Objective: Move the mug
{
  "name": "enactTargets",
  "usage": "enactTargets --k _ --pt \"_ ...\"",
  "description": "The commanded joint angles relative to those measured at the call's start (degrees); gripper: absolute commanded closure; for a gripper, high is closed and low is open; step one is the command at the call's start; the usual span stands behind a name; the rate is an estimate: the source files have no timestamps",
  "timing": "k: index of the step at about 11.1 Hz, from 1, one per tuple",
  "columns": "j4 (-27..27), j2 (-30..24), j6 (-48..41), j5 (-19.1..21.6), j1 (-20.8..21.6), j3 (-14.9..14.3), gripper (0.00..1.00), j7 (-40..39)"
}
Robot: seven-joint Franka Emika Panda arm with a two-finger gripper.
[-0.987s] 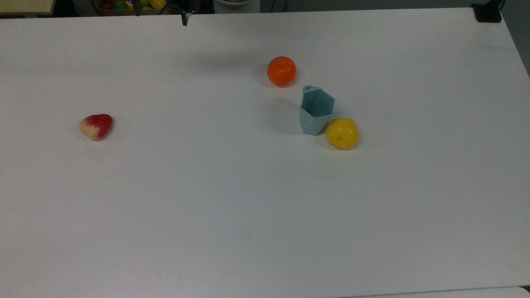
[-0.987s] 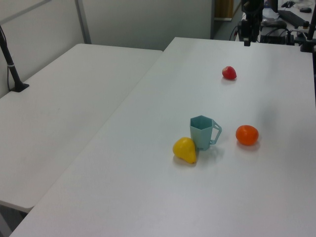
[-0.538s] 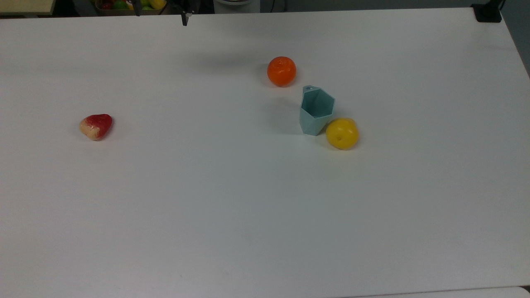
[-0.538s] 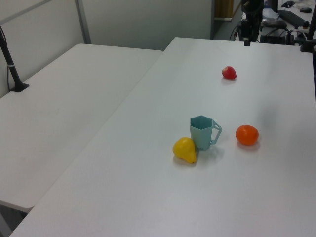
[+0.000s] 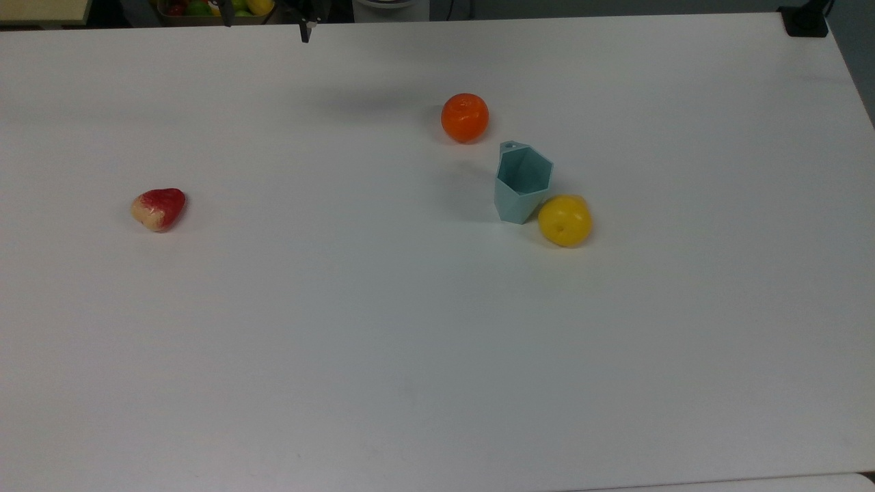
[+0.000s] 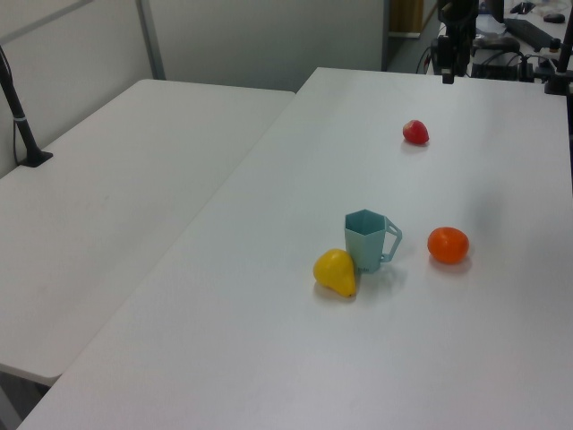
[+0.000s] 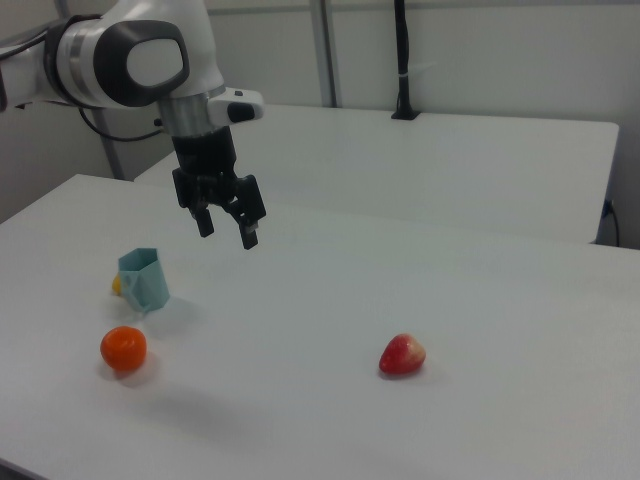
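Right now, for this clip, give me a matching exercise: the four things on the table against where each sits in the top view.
Things:
1. mug
2. orange
3. yellow fruit
4. red fruit

Places in the top view:
A. far off alone toward the top view's left
B. up against the mug's lower right side
C. between the orange and the yellow fruit
D. just above and left of the mug, apart from it

Pairs: 1-C, 2-D, 3-B, 4-A
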Motion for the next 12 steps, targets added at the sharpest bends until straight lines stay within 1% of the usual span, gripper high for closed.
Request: enactTargets --k 1,5,6,7,8,10,11,12 --pt "0.85 -0.23 -1.62 -1.45 0.59 -0.13 0.00 0.65" --pt "1.20 -0.15 -1.36 -1.10 0.42 -0.13 0.00 0.83" --pt "1.29 -0.14 -1.09 -0.31 0.24 -0.31 0.00 0.04" --pt "1.38 -0.06 -0.83 0.04 0.24 -0.40 0.00 -2.66" --pt "1.81 0.64 -0.74 1.70 0.24 -0.40 0.00 -7.56" --pt "6.02 3.97 -0.83 4.95 0.50 -0.40 0.00 -16.71" --pt "6.30 4.33 -1.26 5.40 0.85 -0.05 0.00 -21.10" --pt "6.04 4.34 -1.70 5.41 2.34 0.13 0.00 -22.19"
